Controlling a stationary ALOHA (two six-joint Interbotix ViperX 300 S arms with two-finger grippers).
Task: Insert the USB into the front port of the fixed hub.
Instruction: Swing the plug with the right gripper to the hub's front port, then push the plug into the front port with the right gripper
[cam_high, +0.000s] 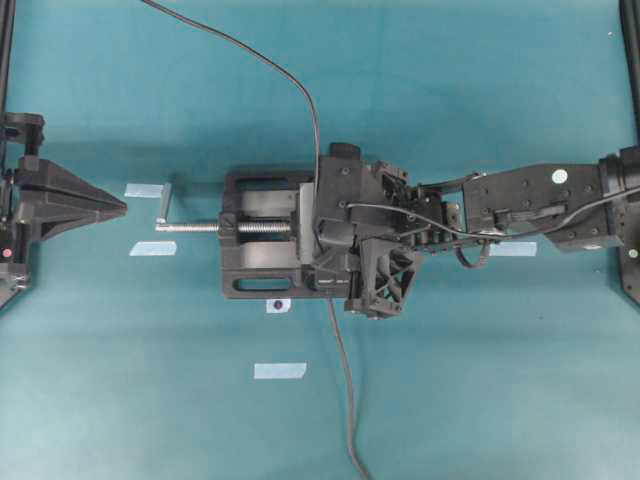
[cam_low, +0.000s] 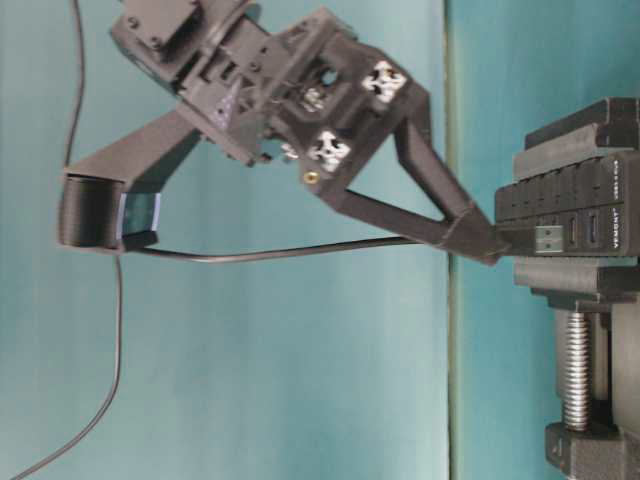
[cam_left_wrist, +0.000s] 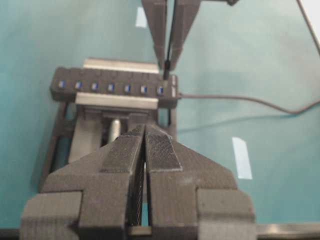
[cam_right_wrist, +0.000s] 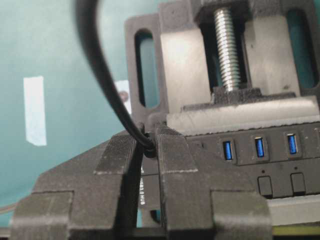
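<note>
The right gripper (cam_low: 480, 240) is pinched on the USB (cam_low: 548, 238), whose metal tongue pokes out of the fingertips and sits right at the end face of the hub (cam_low: 580, 205), level with a port there; whether it has entered at all cannot be told. The hub is clamped in the vise (cam_high: 262, 232) near the middle of the surface (cam_high: 450, 400). The main risk, judging from the table-level view, is a skewed plug: the grip sits on the cable (cam_low: 260, 255) end of the plug, so a slight tilt or a slip in the fingers would let the tongue butt against the port rim and jam or twist instead of sliding in. The cable trailing off at 9 o'clock in that view could also tug the plug off line. The right arm reaches in from 3 o'clock in the overhead view, stretched low over the vise, wrist tipped so the fingers slope down to the hub's end. The left gripper (cam_high: 112, 207) rests at 9 o'clock, well apart, fingers pressed together and empty, pointing at the vise handle (cam_high: 165, 205).
</note>
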